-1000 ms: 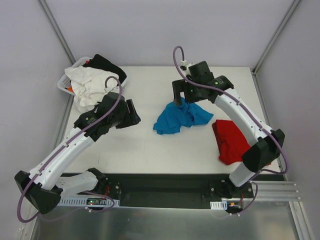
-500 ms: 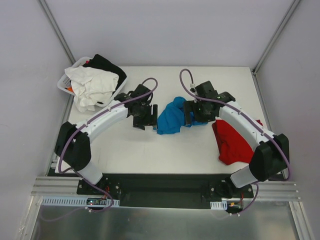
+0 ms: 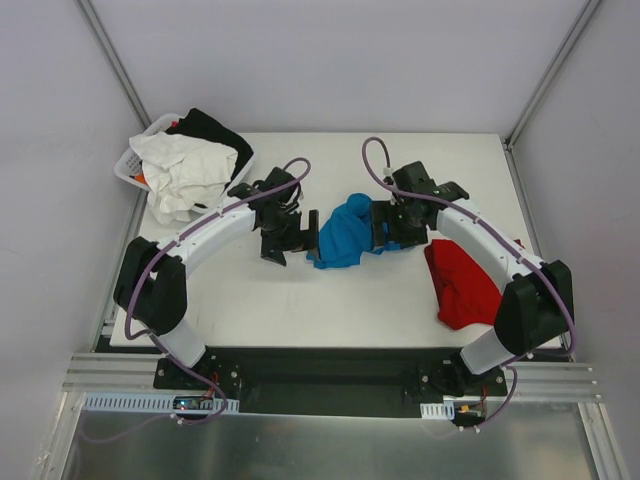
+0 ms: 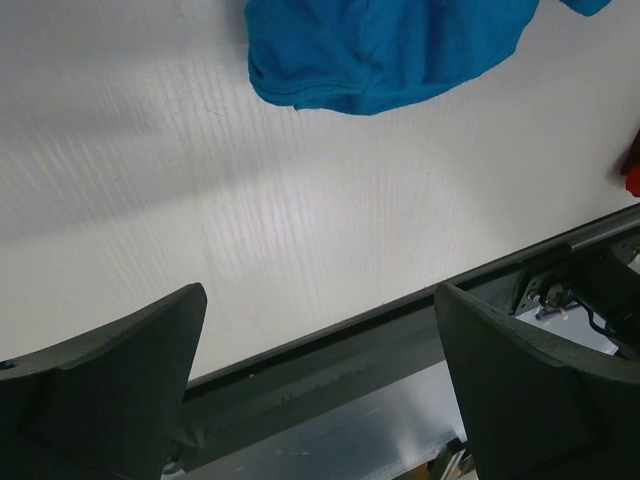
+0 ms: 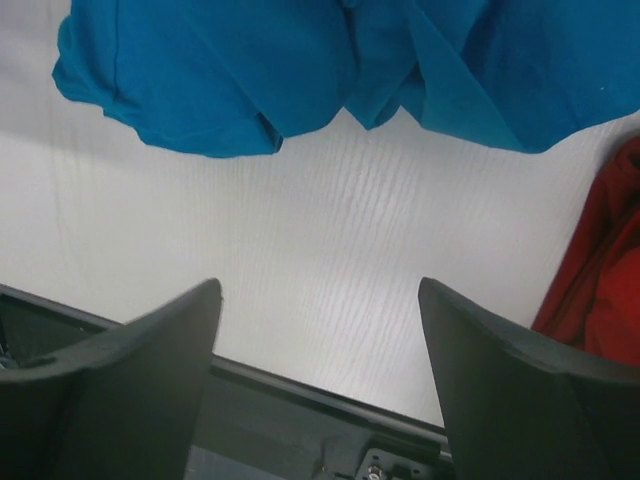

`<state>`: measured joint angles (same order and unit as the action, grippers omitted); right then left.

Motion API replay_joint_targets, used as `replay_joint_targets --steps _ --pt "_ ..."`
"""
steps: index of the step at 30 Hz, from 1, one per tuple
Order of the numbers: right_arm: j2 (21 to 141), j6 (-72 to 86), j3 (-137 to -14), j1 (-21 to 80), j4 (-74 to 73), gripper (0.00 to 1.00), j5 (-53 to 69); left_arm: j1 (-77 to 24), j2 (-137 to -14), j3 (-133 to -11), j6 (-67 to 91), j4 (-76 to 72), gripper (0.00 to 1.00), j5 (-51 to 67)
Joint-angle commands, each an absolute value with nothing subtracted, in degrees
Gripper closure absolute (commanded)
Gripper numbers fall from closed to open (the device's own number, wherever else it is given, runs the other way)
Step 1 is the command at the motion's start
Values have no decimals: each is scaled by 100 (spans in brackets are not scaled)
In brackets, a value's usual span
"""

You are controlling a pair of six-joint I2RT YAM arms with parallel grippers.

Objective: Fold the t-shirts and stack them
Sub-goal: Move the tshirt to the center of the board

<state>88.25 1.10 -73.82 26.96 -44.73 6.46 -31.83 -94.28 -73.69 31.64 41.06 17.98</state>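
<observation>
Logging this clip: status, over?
Left pincer open, empty. Right pincer open, empty. Blue t-shirt crumpled between them; red t-shirt unfolded. Nothing in the way.

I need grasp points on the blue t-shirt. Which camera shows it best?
The top external view: nearly the whole crumpled blue t-shirt shows there. The left wrist view catches only one edge at the frame top; the right wrist view shows more folds, still cropped.

Lab: enclosure walls (image 3: 300, 60), aluminium rail (image 3: 100, 372)
</observation>
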Motion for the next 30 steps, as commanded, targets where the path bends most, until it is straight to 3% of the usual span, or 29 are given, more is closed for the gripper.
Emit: replay_joint_targets --steps 1,4,8,20,30 --pt "8938 176 -7269 2646 -4439 23 703 -3190 -9343 -7260 3261 4087 4 1995" --pt "9043 229 -7154 2646 -4351 25 808 -3164 -9500 -7207 3313 4078 13 2065" --pt "9281 220 -7224 2646 -4281 19 905 -2963 -9843 -7233 3331 3991 12 2223" --pt "10186 228 -8024 2461 -4017 20 1300 -2883 -10704 -8921 3015 3709 12 2100" --pt "9379 589 -7752 1345 -3700 20 1327 -2892 -10697 -8360 3208 3489 12 2014"
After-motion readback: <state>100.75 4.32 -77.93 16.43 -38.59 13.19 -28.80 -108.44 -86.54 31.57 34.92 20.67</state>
